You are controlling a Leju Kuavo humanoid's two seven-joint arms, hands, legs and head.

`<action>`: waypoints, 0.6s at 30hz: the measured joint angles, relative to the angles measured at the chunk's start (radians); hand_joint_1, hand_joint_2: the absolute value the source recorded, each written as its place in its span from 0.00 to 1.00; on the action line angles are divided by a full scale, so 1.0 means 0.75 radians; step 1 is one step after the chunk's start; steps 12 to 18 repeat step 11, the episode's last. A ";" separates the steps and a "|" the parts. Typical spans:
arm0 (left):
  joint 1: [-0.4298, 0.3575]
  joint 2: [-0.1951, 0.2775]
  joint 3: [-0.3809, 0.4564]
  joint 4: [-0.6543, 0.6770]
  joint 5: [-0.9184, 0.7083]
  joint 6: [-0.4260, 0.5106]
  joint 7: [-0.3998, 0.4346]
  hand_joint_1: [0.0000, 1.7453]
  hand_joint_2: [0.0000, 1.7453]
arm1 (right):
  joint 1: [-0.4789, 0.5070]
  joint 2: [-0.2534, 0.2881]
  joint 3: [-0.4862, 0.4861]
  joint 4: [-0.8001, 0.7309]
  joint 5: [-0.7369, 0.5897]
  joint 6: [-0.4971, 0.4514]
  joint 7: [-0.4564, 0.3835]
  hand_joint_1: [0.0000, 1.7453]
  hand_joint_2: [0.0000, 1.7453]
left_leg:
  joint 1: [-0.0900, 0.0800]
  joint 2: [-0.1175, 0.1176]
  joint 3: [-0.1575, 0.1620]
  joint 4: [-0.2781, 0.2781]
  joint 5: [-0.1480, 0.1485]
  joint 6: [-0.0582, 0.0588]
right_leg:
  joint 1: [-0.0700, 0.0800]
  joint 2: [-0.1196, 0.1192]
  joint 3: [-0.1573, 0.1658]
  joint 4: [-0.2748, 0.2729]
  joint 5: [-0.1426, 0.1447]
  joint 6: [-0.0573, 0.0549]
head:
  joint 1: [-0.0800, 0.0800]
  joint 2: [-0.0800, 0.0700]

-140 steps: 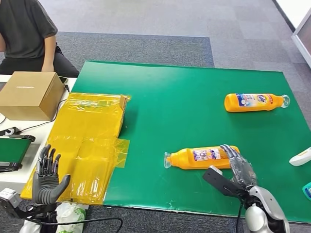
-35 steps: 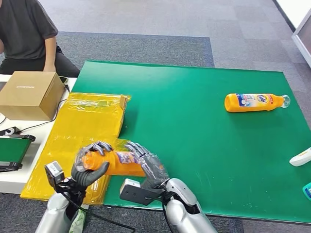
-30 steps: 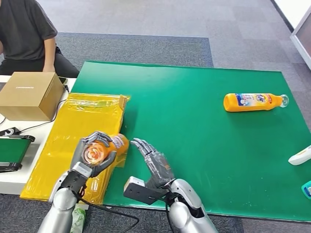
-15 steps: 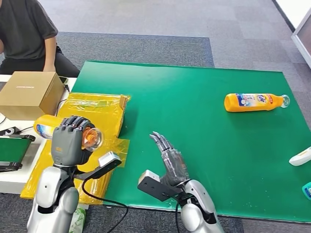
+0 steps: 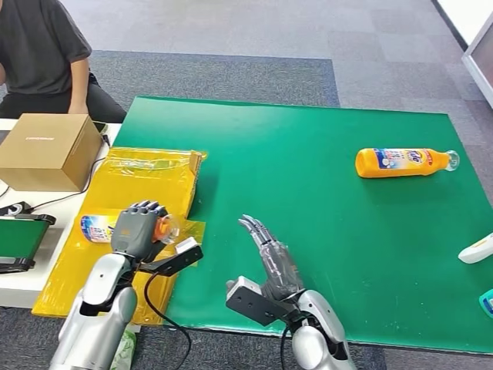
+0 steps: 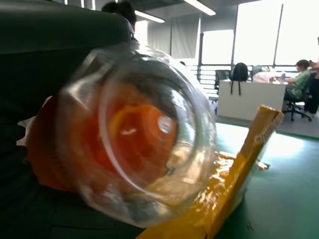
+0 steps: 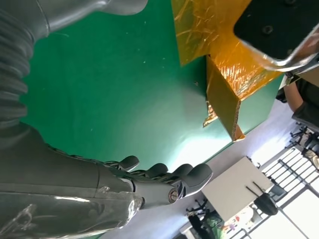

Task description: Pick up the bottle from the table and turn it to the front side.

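- Head view is showing the left hand (image 5: 136, 229) gripping the orange bottle (image 5: 98, 227) and holding it lengthwise above the yellow plastic sheet (image 5: 145, 189), lower than half a second ago, when it was raised near the cardboard box (image 5: 49, 150).
- Left wrist view is looking straight at the bottle's clear cap end (image 6: 139, 134), with that hand's fingers wrapped round the body.
- The right hand (image 5: 273, 258) is resting open over the green mat (image 5: 326, 193), fingers spread, holding nothing after passing the bottle across.
- A second orange bottle (image 5: 404, 162) is lying far across the mat.
- Judging by the label showing at the base end, the turn looks nearly complete, with setting down likely next.
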 joint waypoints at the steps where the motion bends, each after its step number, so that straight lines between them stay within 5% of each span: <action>1: -0.014 0.003 0.000 0.040 0.020 -0.004 -0.022 0.00 1.00 | -0.001 0.000 0.001 0.006 -0.006 0.001 -0.005 0.00 1.00 | 0.000 0.000 0.000 0.000 0.000 0.000 | 0.000 0.000 0.000 0.000 0.000 0.000 | 0.000 0.000; 4: -0.036 0.011 0.000 0.136 0.082 -0.022 -0.079 0.00 1.00 | -0.003 0.000 0.002 0.024 -0.017 0.000 -0.016 0.00 1.00 | 0.000 0.000 0.000 0.000 0.000 0.000 | 0.000 0.000 0.000 0.000 0.000 0.000 | 0.000 0.000; 8: -0.034 0.017 0.014 0.189 0.286 -0.078 -0.153 0.00 0.00 | -0.004 0.000 0.001 0.039 -0.024 0.000 -0.018 0.00 1.00 | 0.000 0.000 0.000 0.000 0.000 0.000 | 0.000 0.000 0.000 0.000 0.000 0.000 | 0.000 0.000; 11: -0.015 0.016 0.046 0.184 0.549 -0.162 -0.257 0.00 0.00 | -0.004 0.000 0.001 0.044 -0.035 -0.001 -0.023 0.00 1.00 | 0.000 0.000 -0.001 0.000 0.000 0.000 | 0.000 0.000 0.000 0.000 0.000 0.000 | 0.000 0.000; 18: -0.015 0.016 0.046 0.184 0.549 -0.162 -0.257 0.00 0.00 | -0.004 0.000 0.001 0.044 -0.035 -0.001 -0.023 0.00 1.00 | 0.000 0.000 -0.001 0.000 0.000 0.000 | 0.000 0.000 0.000 0.000 0.000 0.000 | 0.000 0.000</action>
